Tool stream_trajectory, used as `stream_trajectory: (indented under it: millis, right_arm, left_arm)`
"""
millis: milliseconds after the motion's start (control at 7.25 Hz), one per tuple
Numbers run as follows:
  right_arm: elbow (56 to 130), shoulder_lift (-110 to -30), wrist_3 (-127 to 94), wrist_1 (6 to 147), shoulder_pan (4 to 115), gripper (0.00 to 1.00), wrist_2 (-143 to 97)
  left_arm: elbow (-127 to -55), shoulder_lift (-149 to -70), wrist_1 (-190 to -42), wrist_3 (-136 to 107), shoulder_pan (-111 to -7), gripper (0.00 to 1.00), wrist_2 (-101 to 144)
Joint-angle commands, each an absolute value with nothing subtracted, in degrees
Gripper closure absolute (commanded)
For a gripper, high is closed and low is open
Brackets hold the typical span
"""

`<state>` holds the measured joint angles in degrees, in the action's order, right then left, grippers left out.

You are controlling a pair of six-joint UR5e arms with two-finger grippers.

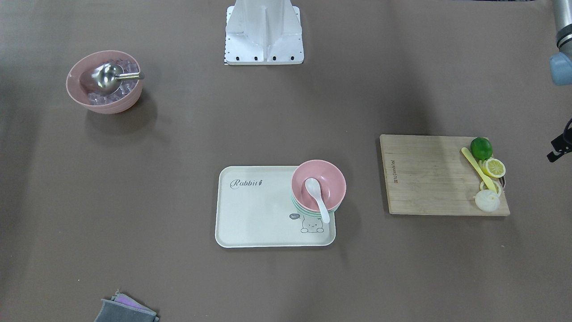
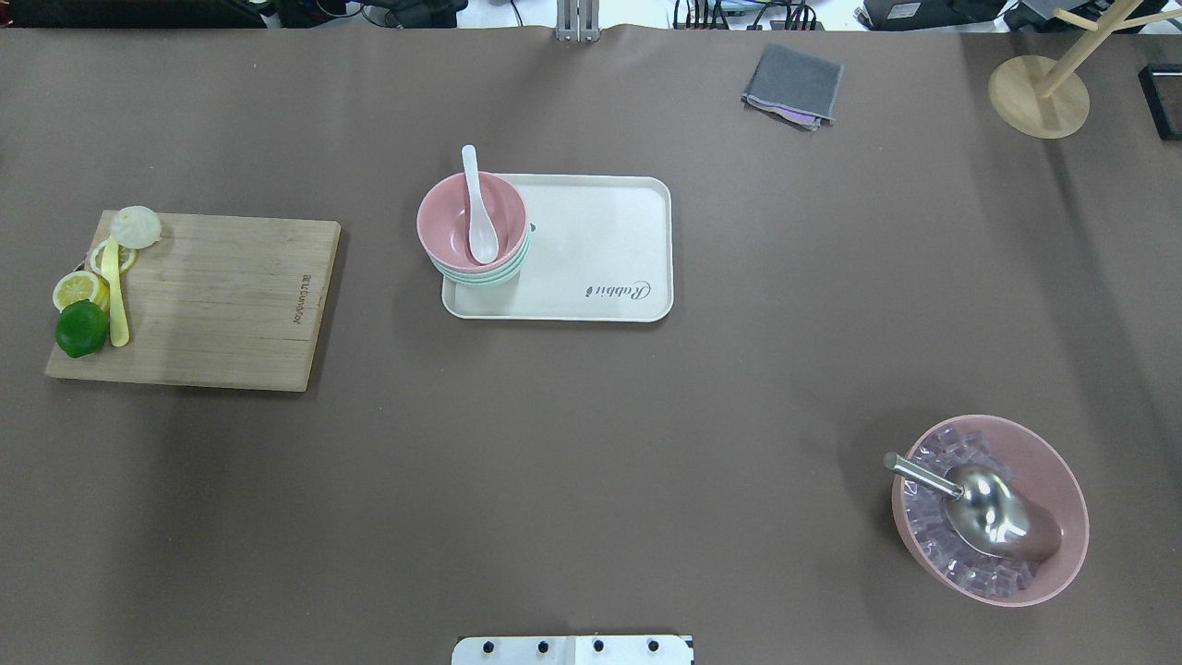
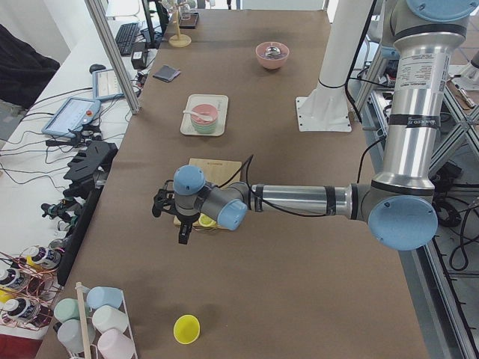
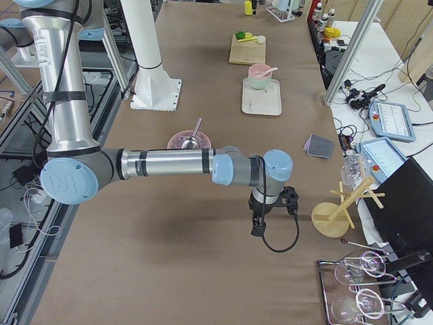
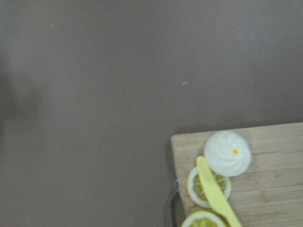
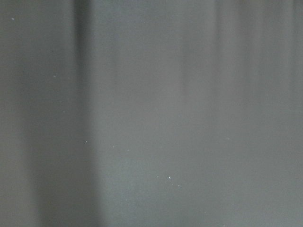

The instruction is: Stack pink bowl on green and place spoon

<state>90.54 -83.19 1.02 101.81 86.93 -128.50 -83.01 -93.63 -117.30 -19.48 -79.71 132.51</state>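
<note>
The small pink bowl [image 1: 330, 178] sits nested on top of the pale green bowls [image 1: 296, 205], at the corner of the cream tray [image 1: 254, 210]. The white spoon [image 1: 317, 197] lies in the pink bowl with its handle over the rim. In the overhead view the pink bowl [image 2: 451, 222], the spoon [image 2: 479, 214] and the green stack [image 2: 480, 276] show the same. My left gripper [image 3: 171, 221] hangs beyond the cutting board's end, far from the tray; only its edge [image 1: 558, 150] shows in the front view. My right gripper [image 4: 258, 227] hangs over bare table. Both are open.
A wooden cutting board [image 2: 222, 296] holds a lime [image 2: 81, 328], lemon slices, a yellow utensil [image 2: 115, 296] and a white bun [image 5: 229, 153]. A ribbed pink bowl [image 2: 993, 513] holds ice and a metal scoop. A grey cloth [image 2: 792, 85] and a wooden stand [image 2: 1025, 97] are at the far edge.
</note>
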Motion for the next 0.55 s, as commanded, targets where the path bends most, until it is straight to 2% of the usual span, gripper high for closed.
stream_trajectory:
  millis: [0, 138, 414]
  right_arm:
    - [93.43, -83.13, 1.32, 108.11, 87.1, 0.0, -129.98]
    - [93.6, -83.23, 1.06, 108.11, 87.1, 0.0, -130.34]
    - [93.6, -83.67, 0.97, 108.11, 87.1, 0.0, -133.49]
  left_arm:
    - [-83.13, -97.52, -101.62, -5.44, -84.7, 0.02, 132.98]
    - [-83.49, -102.34, -90.55, 1.08, -87.51, 0.02, 132.89]
    - [-86.37, -100.31, -87.54, 6.94, -88.86, 0.02, 133.07]
